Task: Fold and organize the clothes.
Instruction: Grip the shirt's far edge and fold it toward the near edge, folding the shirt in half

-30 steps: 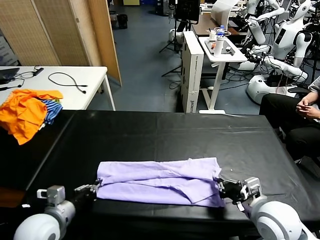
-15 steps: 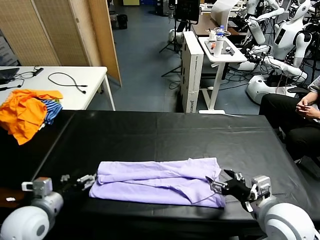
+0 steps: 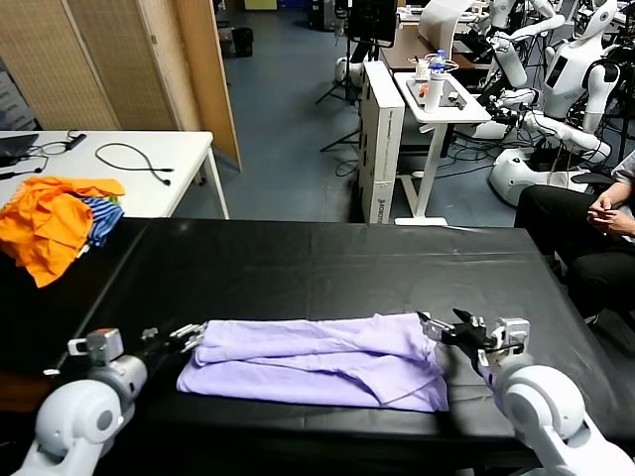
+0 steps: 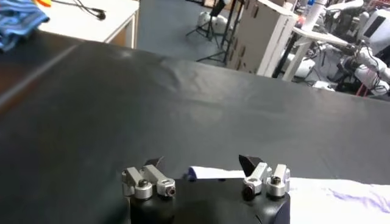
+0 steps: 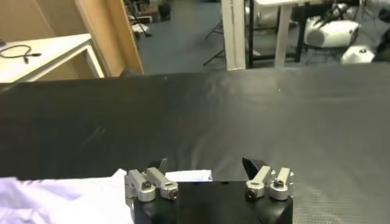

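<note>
Folded lavender T-shirt (image 3: pixel 313 362) lies on black desk (image 3: pixel 327 263) btwn open left end effector (image 3: pixel 187 337) & open right end effector (image 3: pixel 448 329).

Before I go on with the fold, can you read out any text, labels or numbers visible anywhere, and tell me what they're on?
White cardboard box: dark vertical lettering near its lower edge, too small to read.
Lavender T-shirt: no readable text in the head view.
Black table: no markings.
Left gripper and right gripper: no labels legible.
Nothing in view can be quoted with confidence.
</note>
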{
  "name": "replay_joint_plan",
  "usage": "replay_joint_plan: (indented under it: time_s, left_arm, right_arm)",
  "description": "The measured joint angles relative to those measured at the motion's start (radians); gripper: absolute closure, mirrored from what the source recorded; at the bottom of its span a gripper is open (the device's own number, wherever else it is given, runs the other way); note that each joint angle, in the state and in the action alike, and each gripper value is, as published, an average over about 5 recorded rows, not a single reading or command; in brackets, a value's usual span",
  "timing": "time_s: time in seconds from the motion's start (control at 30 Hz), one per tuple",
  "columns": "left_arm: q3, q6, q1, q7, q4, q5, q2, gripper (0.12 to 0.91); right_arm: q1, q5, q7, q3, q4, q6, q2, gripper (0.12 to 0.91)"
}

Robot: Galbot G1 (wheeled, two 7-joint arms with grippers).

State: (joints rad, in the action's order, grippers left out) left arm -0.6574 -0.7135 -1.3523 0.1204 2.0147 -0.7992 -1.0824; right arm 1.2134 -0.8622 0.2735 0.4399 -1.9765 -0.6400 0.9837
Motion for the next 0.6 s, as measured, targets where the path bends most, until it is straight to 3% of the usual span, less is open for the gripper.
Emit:
replay_joint_plan:
  time_s: [0.27,0.43,0.53,0.6]
  left_arm:
    - [0.012,-0.001,0.015,-0.004,-0.034,0.003,-0.010,0.123]
    - [0.015,-0.002,0.022,-0.006,-0.052,0.003,-0.017,0.140]
    - [0.019,-0.001,0.021,-0.005,-0.057,0.003,-0.021,0.213]
    - [0.022,0.000,0.020,-0.005,-0.059,0.004,-0.024,0.313]
  right_arm:
    - [-0.027,0.028,-0.003,-0.023,0.051,-0.006,0.035,0.153]
    - [-0.030,0.050,-0.013,-0.034,0.074,-0.004,0.051,0.321]
    - [-0.035,0.061,-0.021,-0.040,0.086,-0.001,0.060,0.466]
    - [-0.039,0.065,-0.024,-0.043,0.090,0.000,0.064,0.594]
